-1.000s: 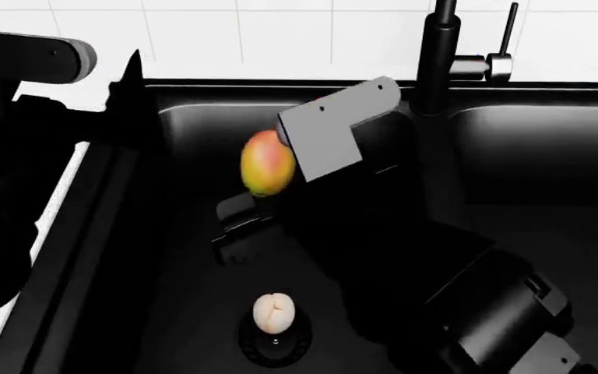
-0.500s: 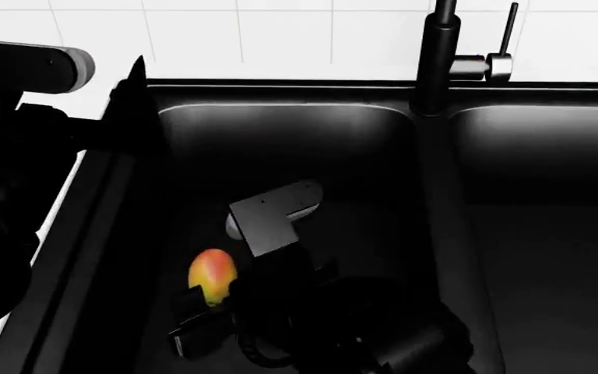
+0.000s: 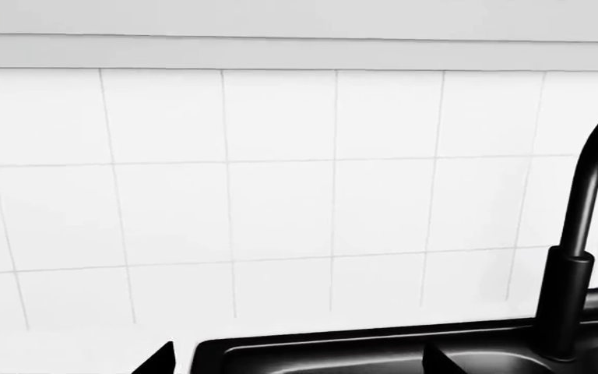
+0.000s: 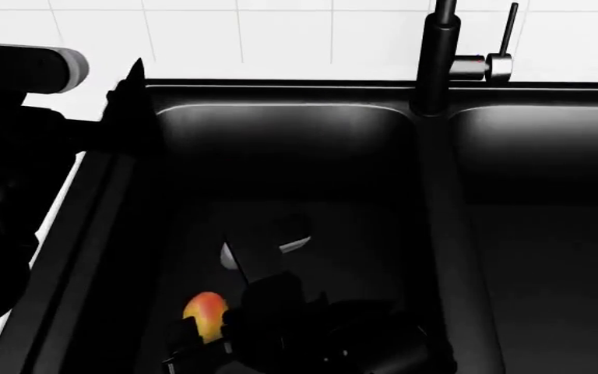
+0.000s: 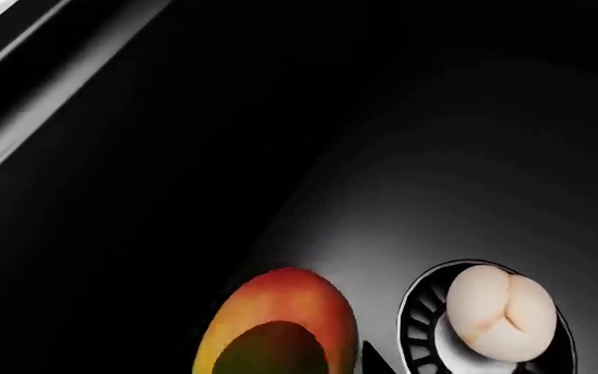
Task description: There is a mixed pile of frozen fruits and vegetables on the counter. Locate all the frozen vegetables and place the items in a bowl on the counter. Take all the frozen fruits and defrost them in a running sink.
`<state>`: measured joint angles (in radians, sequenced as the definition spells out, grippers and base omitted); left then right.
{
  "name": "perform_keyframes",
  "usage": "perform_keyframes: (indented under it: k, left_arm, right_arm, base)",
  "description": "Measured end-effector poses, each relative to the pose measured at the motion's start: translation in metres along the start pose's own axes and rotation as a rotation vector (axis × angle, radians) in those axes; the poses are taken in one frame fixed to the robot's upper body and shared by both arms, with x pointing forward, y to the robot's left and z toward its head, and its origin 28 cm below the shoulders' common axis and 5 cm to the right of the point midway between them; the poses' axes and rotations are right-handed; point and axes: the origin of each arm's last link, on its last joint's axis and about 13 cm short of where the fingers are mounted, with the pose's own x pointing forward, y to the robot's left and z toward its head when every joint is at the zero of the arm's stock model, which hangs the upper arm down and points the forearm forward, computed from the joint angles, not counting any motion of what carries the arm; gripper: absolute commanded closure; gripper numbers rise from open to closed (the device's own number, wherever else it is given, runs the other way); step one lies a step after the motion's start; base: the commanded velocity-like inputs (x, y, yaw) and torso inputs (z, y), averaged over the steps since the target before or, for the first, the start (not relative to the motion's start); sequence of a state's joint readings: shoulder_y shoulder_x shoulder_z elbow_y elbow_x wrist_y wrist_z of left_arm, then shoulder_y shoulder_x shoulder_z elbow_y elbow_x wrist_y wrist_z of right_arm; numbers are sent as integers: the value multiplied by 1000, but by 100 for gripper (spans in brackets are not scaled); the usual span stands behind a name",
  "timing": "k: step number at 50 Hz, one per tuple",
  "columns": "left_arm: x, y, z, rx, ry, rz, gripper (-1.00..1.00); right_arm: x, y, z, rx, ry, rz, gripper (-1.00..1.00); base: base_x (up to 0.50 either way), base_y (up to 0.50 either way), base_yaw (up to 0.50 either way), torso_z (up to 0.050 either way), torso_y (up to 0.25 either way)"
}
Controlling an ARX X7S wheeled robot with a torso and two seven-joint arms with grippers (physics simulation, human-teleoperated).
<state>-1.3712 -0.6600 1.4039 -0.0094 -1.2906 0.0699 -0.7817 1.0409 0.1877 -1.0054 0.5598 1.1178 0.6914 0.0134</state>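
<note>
Right gripper [image 4: 197, 343] grips smooth egg-shaped mango [image 4: 205, 314], low in glossy black sink [image 4: 278, 148] left basin, near round drain w/ pale lobed item [image 5: 497, 312]. Left gripper: jaw state can't tell.

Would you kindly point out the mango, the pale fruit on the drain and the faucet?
mango [image 5: 278, 304], right wrist view, on its red-orange upper skin.
pale fruit [image 5: 498, 312], right wrist view, on its creased middle, over the drain strainer.
faucet [image 4: 434, 62], head view, on its upright black neck.
</note>
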Motion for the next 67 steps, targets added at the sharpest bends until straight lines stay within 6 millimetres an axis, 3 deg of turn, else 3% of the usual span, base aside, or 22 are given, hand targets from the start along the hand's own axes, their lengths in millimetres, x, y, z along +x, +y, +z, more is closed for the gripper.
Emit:
perform_keyframes:
  k: [15, 34, 53, 67]
  left_arm:
    - [0, 0, -1, -9, 1, -13, -100]
    - [0, 0, 0, -10, -5, -11, -100]
    - [1, 1, 0, 18, -22, 19, -100]
    - [5, 4, -10, 220, -76, 196, -100]
  right_arm:
    - [-7, 4, 11, -2, -56, 8, -100]
    - [-60, 6, 54, -12, -350, -81, -100]
    - [-110, -12, 55, 15, -645, -363, -100]
    - [-135, -24, 53, -30, -797, -625, -100]
  base:
    - [0, 0, 0, 0, 0]
    - [0, 0, 0, 0, 0]
    - [0, 0, 0, 0, 0]
    - [0, 0, 0, 0, 0]
